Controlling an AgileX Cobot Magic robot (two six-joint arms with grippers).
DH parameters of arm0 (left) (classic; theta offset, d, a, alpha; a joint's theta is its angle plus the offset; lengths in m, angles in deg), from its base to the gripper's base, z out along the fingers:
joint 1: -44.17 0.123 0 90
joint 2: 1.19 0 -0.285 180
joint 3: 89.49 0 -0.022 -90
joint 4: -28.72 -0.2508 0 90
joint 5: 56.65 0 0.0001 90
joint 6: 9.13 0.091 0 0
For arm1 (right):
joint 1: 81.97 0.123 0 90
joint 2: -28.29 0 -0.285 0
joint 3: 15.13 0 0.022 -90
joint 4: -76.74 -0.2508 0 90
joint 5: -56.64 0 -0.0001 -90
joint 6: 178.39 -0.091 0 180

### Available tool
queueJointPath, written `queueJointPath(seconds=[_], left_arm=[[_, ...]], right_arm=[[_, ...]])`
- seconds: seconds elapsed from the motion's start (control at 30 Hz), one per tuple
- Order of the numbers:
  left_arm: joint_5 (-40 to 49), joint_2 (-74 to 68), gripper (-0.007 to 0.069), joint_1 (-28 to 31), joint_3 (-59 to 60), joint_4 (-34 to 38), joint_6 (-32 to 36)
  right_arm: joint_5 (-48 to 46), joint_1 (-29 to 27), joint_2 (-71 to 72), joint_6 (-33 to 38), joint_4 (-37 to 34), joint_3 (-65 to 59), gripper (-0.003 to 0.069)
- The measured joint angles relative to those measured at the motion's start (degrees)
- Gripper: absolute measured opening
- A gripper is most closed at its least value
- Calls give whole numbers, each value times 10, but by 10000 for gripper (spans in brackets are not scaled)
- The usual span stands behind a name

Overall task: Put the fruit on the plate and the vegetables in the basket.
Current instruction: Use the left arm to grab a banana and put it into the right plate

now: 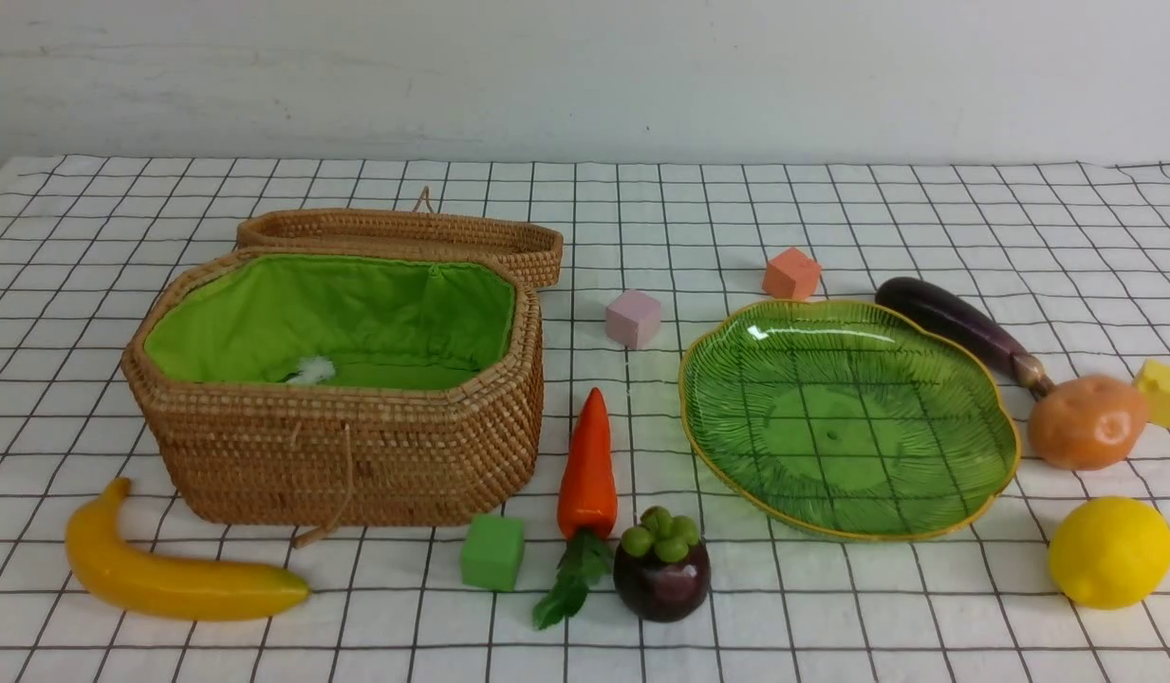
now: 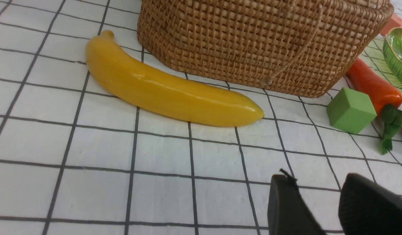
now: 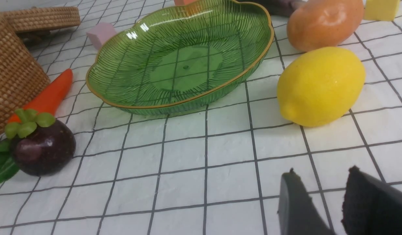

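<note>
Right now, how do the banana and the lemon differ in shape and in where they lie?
The banana is long and curved; the lemon is round. The banana lies front left, beside the basket; the lemon lies front right, near the plate. Both are yellow and rest on the cloth, neither on the plate.

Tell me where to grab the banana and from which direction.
Grip the banana at its thick middle, coming down from above with the left fingers across its width. It lies flat on the cloth, and its stem end sits close to the basket, while the middle has open cloth on both sides.
</note>
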Motion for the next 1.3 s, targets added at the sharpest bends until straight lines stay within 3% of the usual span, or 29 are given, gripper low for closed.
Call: queueJointPath(seconds=[0.13, 0.43, 0.5, 0.63, 0.73, 0.8, 0.87, 0.93, 1.13, 1.3], left_arm=[[-33, 0, 238, 0, 0, 35, -17], [-266, 0, 236, 0, 0, 210, -64], [-279, 0, 236, 0, -4, 232, -77], [-202, -9, 189, 0, -61, 233, -70], [-38, -92, 40, 0, -185, 175, -3], [72, -166, -13, 0, -259, 151, 39], [126, -205, -13, 0, -295, 145, 59], [260, -316, -13, 0, -382, 129, 109], [347, -429, -13, 0, -451, 129, 146], [388, -453, -13, 0, -458, 135, 195]], right_arm=[[0, 0, 0, 0, 0, 0, 243], [0, 0, 0, 0, 0, 0, 243], [0, 0, 0, 0, 0, 0, 243], [0, 0, 0, 0, 0, 0, 243], [0, 0, 0, 0, 0, 0, 243], [0, 0, 0, 0, 0, 0, 243], [0, 0, 0, 0, 0, 0, 243], [0, 0, 0, 0, 0, 0, 243], [18, 0, 0, -8, -11, -2, 243], [62, 0, 0, -65, -168, -7, 243]])
